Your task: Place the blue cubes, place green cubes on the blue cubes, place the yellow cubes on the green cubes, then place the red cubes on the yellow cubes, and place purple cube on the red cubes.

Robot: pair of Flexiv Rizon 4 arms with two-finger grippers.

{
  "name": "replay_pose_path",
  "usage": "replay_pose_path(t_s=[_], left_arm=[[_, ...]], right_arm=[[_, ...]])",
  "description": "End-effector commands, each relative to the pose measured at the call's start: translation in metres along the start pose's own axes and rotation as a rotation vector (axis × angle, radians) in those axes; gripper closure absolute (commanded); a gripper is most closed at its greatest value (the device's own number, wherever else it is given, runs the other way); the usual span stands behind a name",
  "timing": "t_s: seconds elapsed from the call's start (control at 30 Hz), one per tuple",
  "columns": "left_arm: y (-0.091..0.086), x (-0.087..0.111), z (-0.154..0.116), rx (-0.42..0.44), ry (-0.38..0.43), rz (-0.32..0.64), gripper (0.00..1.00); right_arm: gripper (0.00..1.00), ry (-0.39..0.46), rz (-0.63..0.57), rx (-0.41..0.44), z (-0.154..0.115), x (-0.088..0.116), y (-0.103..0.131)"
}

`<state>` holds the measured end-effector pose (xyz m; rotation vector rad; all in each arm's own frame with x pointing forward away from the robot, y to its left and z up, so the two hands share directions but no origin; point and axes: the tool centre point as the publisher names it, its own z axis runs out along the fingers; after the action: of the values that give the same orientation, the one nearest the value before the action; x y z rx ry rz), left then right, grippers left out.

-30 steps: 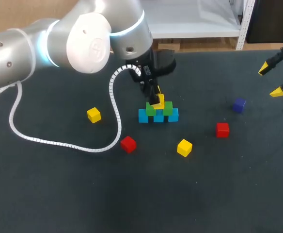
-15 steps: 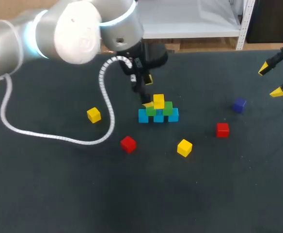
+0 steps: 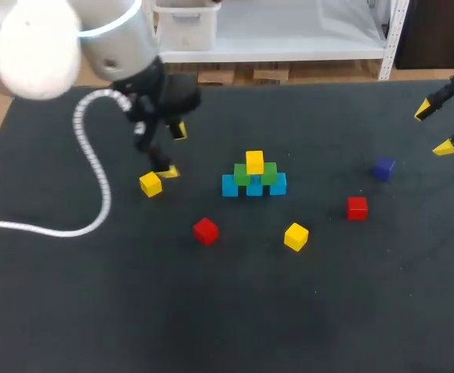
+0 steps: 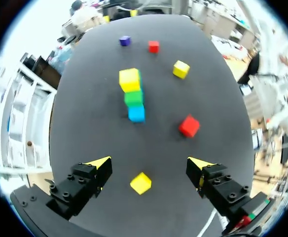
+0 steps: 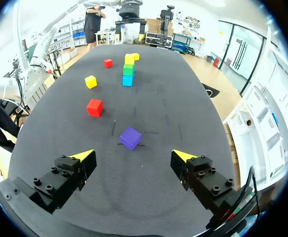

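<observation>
At the table's middle stands a pyramid: three blue cubes (image 3: 254, 188), two green cubes (image 3: 242, 175) on them, and one yellow cube (image 3: 254, 162) on top. My left gripper (image 3: 174, 151) hangs open just right of a loose yellow cube (image 3: 151, 184); in the left wrist view that cube (image 4: 141, 183) lies between and below the spread fingers of the gripper (image 4: 149, 165), untouched. My right gripper (image 3: 434, 130) is open at the far right, with the purple cube (image 5: 130, 138) ahead of it. Another yellow cube (image 3: 295, 236) and two red cubes (image 3: 205, 231) (image 3: 357, 207) lie loose.
The left arm's white cable (image 3: 87, 155) loops over the table's left part. The purple cube (image 3: 382, 168) sits right of the pyramid, near the right red cube. The table's frontmost part holds nothing.
My left gripper has let go of the yellow cube on the green cubes, opened wide and swung left to the loose yellow cube. The right arm has stayed still.
</observation>
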<state>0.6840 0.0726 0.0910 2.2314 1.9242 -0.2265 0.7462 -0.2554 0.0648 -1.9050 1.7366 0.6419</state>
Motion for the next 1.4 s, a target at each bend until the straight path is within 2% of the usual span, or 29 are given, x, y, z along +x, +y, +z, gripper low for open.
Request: replay_pose_path(t_s=[0.03,0.2,0.3,0.37,0.6,1.4], left_arm=[[-0.012,0.041,-0.005,0.012,-0.043,0.098,0.00],[-0.014,0.072,-0.001,0.070,0.038,0.304,0.00],[-0.010,0.082,0.004,0.089,0.076,0.370,0.00],[-0.009,0.084,0.008,0.092,0.101,0.412,0.00],[-0.004,0.085,0.025,0.104,0.099,0.562,0.00],[0.021,0.074,0.057,0.130,0.049,0.643,0.00]], right_arm=[[0.00,-0.002,-0.001,0.000,0.000,0.000,0.000],[0.00,-0.002,-0.001,0.000,0.000,0.000,0.000],[0.00,-0.002,-0.001,0.000,0.000,0.000,0.000],[0.00,-0.002,-0.001,0.000,0.000,0.000,0.000],[0.00,-0.002,-0.001,0.000,0.000,0.000,0.000],[0.00,-0.002,-0.001,0.000,0.000,0.000,0.000]])
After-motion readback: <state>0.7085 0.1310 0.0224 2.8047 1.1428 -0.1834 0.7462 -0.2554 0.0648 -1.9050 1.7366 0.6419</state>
